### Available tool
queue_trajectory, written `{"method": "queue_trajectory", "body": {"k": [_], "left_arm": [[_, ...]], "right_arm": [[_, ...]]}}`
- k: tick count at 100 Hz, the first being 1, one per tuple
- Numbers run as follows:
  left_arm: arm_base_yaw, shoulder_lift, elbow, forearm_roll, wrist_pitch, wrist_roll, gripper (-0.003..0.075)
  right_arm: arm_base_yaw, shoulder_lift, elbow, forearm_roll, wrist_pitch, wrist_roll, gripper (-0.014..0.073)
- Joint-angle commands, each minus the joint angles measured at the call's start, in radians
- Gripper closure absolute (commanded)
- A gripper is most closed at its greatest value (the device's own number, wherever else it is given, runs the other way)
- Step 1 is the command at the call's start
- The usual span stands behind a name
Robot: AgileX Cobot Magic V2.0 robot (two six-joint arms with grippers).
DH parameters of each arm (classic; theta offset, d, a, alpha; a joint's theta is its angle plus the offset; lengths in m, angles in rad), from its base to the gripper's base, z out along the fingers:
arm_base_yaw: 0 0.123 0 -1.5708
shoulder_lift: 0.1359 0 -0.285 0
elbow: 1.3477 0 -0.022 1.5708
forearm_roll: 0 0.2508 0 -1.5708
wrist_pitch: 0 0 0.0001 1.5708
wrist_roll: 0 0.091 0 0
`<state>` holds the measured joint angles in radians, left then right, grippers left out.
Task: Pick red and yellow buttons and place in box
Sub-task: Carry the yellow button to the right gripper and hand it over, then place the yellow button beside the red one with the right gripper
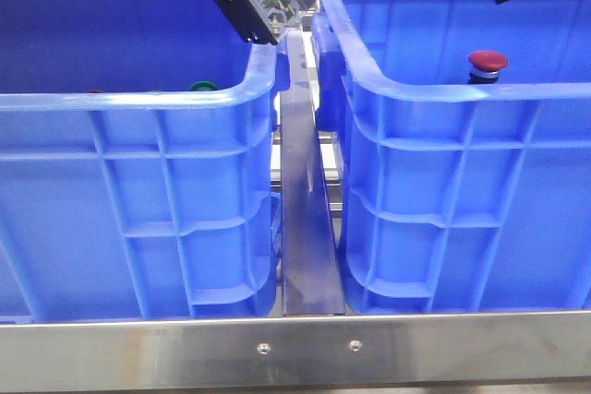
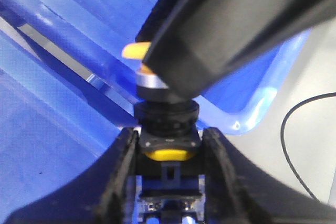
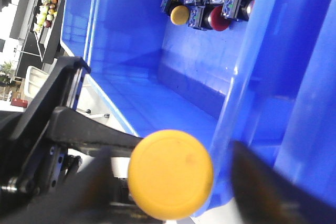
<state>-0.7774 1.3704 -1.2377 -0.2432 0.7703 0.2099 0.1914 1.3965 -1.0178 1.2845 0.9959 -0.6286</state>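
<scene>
The yellow button hangs above the gap between two blue boxes, the left one and the right one. My left gripper is shut on its dark body, high at the middle of the front view. My right gripper is open, one blurred finger on each side of the yellow cap and apart from it. One right finger hides most of the cap in the left wrist view. A red button stands in the right box.
A green cap shows over the left box's rim. In the right wrist view, several more buttons lie at a box's far end, among them a yellow and a red. A metal divider runs between the boxes, and a steel rail crosses the front.
</scene>
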Motion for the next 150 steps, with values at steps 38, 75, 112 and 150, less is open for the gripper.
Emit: {"method": "queue_trajectory", "body": {"k": [38,75,112,150], "left_arm": [[-0.007,-0.028,-0.032,-0.024,-0.047,0.005,0.0342],[-0.007,-0.037,-0.032,-0.03,-0.047,0.005,0.0321],[-0.007,-0.037,-0.032,-0.046,-0.049,0.005,0.0321],[-0.007,-0.037,-0.032,-0.056,-0.049,0.005,0.0321]], "right_arm": [[-0.021,-0.029,-0.059,0.053,0.033,-0.029,0.0378],[-0.369,-0.119,-0.098,-0.055,-0.08,-0.183,0.0378],[-0.466,-0.12,-0.042,-0.378,-0.449,-0.233,0.0378],[-0.393,0.003,0.001,-0.376,-0.828,-0.233,0.0378]]}}
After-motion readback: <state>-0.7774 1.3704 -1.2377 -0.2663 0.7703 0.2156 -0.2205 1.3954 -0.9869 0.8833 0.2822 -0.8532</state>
